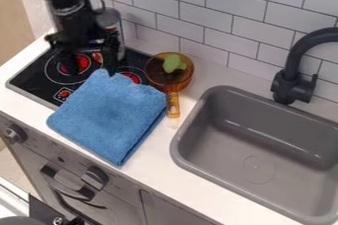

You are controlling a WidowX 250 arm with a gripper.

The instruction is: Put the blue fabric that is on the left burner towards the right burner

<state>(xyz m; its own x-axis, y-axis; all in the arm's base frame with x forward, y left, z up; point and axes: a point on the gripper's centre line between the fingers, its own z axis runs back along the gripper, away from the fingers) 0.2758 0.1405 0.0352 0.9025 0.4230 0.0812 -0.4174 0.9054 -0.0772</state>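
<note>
Fabric (109, 115) lies over the stove's (29, 82) front right part, spilling onto the counter (158, 169) before it. On the stove's left, the left burner (82, 61) is largely uncovered, so the move looks nearly done. Above the stove, the gripper (90, 70) stands wide, holding nothing, one finger close to the fabric's top edge. A last shift calls for pinching that edge and pulling low and slowly toward the stove's right. The can (110, 18) at the stove's back is near, so the wrist should not swing backward. At the stove's right edge, the pot (153, 76) could be dragged if the fabric snags its handle.
</note>
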